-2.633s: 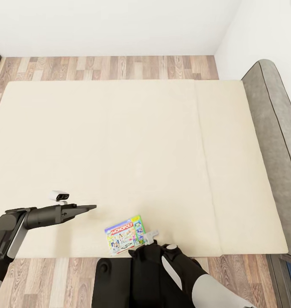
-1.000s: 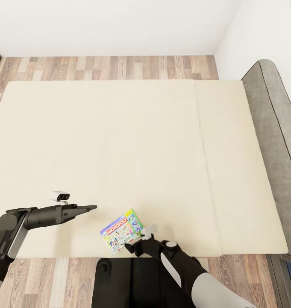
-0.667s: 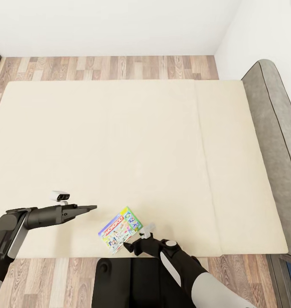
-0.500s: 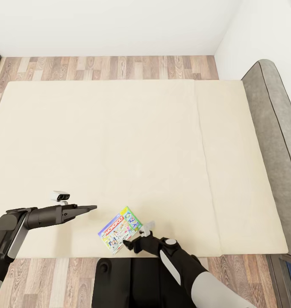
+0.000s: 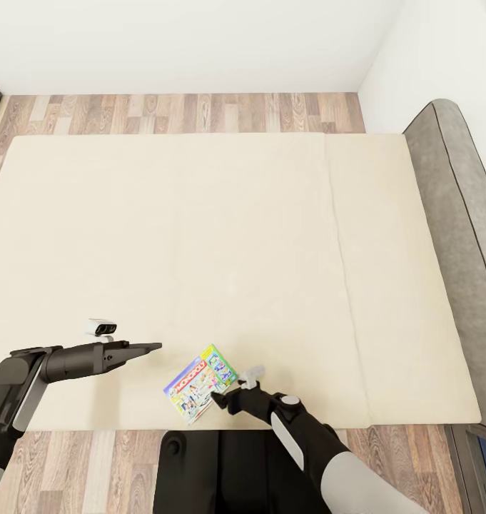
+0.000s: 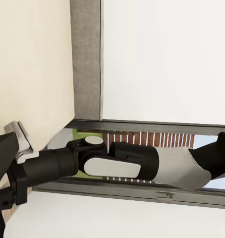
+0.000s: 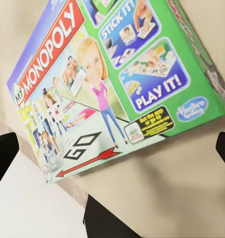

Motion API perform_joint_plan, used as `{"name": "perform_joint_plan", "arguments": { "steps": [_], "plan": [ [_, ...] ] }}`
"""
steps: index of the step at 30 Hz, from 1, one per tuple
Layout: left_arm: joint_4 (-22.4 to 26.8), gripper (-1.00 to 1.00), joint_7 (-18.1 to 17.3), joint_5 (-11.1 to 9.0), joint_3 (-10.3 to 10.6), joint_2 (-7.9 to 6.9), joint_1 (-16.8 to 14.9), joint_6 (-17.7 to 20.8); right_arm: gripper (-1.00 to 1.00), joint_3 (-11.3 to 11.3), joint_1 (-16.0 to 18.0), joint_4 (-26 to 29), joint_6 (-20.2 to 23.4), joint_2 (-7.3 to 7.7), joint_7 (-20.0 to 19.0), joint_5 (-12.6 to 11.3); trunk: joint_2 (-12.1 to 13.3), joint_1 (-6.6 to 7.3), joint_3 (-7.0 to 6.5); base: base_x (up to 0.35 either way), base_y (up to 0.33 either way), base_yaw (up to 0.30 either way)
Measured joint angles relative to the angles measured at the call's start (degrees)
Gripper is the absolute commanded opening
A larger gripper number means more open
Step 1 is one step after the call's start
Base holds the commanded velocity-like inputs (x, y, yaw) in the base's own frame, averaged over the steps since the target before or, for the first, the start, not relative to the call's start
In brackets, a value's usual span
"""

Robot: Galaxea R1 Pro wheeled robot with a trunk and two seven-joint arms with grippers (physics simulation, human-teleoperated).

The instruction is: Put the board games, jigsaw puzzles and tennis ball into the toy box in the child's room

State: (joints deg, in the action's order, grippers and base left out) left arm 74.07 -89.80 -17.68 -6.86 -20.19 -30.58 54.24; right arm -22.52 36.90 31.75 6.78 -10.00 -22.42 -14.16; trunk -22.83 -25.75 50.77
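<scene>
- Count: one Monopoly board game box [image 5: 200, 383] lies flat on the bed [image 5: 200, 250], turned at an angle, close to the near edge of the mattress.
- Left gripper [image 5: 148, 348] is held out level above the near left part of the mattress, well apart from the box; its fingers stand wide apart and carry nothing.
- Right gripper [image 5: 221, 397] is just beside the box's near right corner; in the right wrist view its two dark fingertips [image 7: 4, 154] stand wide apart on both sides of the picture, with the box [image 7: 117, 79] between and ahead of them, not gripped.
- Writing on the box: "MY MONOPOLY" on a red banner, "STICK IT!", "PLAY IT!", "GO" with a red arrow, and a Hasbro Gaming logo.
- Edges and room: the beige mattress is bare over nearly all its surface; a wood-plank floor [image 5: 178, 113] strip runs beyond its far edge, a grey headboard [image 5: 460, 214] closes the right side.
</scene>
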Motion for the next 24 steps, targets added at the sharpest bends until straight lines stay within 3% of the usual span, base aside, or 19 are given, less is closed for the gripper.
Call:
{"name": "perform_joint_plan", "arguments": {
  "steps": [24],
  "plan": [
    [0.00, 1.00, 0.00, 0.02, 0.00, 0.00, 0.00, 0.00, 1.00, 2.76, 0.00, -0.41, 0.01, 0.00, 1.65, -0.01, 0.00, 0.00, 0.00, 0.000, 0.000, 0.000]
  ]
}}
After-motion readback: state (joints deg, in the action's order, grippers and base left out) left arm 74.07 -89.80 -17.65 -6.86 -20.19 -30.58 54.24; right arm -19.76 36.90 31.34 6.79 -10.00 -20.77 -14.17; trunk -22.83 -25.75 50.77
